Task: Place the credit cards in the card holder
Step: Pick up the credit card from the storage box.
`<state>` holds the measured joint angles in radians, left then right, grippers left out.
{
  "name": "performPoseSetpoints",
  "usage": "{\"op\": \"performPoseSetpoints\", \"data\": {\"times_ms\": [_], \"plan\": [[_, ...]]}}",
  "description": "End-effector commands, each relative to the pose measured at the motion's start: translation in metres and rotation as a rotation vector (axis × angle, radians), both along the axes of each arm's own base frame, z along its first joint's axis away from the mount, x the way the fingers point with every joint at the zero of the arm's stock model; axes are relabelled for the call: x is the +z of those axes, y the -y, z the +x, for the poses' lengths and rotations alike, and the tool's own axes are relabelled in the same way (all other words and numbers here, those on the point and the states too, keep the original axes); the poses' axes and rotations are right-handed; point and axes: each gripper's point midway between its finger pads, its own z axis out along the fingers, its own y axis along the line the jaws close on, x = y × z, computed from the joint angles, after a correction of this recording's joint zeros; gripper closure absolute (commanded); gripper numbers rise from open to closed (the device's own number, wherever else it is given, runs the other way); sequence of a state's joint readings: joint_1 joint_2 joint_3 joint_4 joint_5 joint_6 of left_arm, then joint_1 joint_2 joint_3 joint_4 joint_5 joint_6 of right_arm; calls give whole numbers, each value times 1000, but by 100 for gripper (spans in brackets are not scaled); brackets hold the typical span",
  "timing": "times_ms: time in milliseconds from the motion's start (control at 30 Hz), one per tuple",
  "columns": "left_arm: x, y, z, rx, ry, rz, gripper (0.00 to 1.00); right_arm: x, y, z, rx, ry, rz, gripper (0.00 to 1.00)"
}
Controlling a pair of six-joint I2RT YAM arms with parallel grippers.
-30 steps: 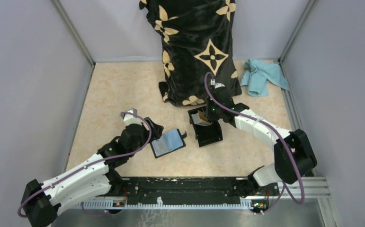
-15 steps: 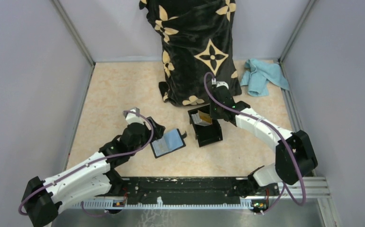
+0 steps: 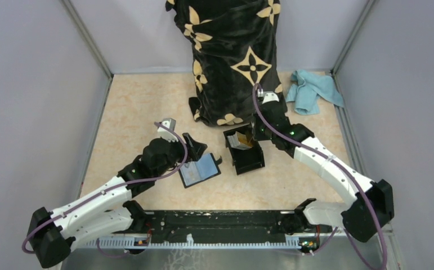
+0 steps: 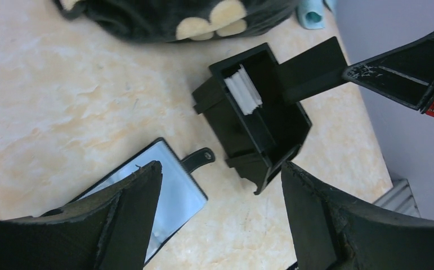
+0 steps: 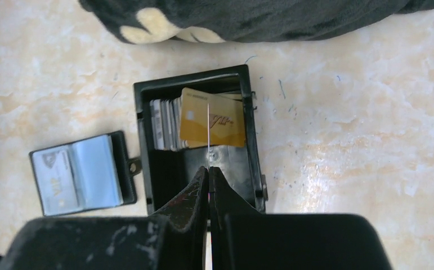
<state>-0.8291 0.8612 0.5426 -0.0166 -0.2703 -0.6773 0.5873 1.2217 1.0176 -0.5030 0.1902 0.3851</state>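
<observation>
Over the box [image 5: 139,146] my right gripper [image 5: 209,169], newly shut, pinches a thin card [image 5: 209,135] edge-on; left gripper [image 4: 220,169] gapes empty near the wallet [image 4: 172,187].

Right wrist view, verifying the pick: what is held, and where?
A credit card, seen edge-on, pinched by its near end in the shut right end effector.

Found the card holder [image 3: 199,170] open on the table [image 3: 147,107], just left of the box [image 3: 244,151]. Noted credit cards [image 5: 166,130] standing in the box's far compartment, a leaning card [image 5: 226,121] across their right side. Saw a draped cloth [image 3: 231,50] behind the box, a towel [image 3: 311,90] to the cloth's right in the far corner. Found the left gripper [image 3: 196,149] above the holder's far edge, the right gripper [image 3: 254,135] above the box, a single card [image 5: 209,135] on edge between its closed fingertips.
</observation>
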Motion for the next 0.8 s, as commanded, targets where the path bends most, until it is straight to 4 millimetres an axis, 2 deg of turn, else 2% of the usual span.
{"op": "performPoseSetpoints", "data": {"times_ms": [0, 200, 367, 567, 767], "plan": [[46, 29, -5, -165, 129, -60, 16, 45, -9, -20, 68, 78, 80, 100], [68, 53, -24, -365, 218, -81, 16, 78, -18, -71, 226, 84, 239, 100], [76, 68, -41, -522, 290, -82, 16, 90, -26, -113, 375, 54, 346, 100], [76, 91, -66, -744, 286, -95, 17, 89, -34, -143, 493, 17, 425, 100], [78, 101, -81, -879, 286, -106, 18, 82, -41, -158, 561, -19, 471, 100]]}}
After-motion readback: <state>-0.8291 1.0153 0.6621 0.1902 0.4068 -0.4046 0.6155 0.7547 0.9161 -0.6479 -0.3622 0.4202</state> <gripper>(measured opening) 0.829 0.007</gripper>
